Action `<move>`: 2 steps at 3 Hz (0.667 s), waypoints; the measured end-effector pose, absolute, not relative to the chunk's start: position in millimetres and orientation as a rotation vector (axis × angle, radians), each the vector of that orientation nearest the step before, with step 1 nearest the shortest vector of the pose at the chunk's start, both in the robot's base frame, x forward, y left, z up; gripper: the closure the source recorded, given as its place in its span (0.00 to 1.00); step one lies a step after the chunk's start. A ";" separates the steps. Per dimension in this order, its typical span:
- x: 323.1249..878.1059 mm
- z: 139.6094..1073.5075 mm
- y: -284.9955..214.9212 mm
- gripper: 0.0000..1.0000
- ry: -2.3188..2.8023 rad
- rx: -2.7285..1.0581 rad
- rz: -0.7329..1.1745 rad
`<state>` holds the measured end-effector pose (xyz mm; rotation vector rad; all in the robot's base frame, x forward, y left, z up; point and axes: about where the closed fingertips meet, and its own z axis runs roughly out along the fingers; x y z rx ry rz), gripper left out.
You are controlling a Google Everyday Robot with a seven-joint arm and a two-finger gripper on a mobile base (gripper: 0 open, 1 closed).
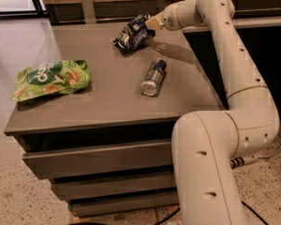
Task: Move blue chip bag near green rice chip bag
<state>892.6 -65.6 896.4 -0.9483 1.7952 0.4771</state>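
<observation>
Jaws clamp the down-left-slanting blue chip bag (132, 32) by its upper-right end.

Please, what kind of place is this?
Probably an office break area or kitchenette: a grey counter with drawers, a speckled floor, and snacks, the green rice chip bag, a drink can, the blue chip bag held by the gripper at the counter's back.

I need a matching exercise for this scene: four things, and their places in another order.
1 blue chip bag
2 green rice chip bag
3 can
4 hand

A lying on its side, middle of the table
B near the left edge
C far side, beside the hand
D at the blue bag's upper right corner

Pairs: 1-C, 2-B, 3-A, 4-D
</observation>
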 end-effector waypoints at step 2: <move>884.0 920.9 -39.4 1.00 1.773 -0.894 0.583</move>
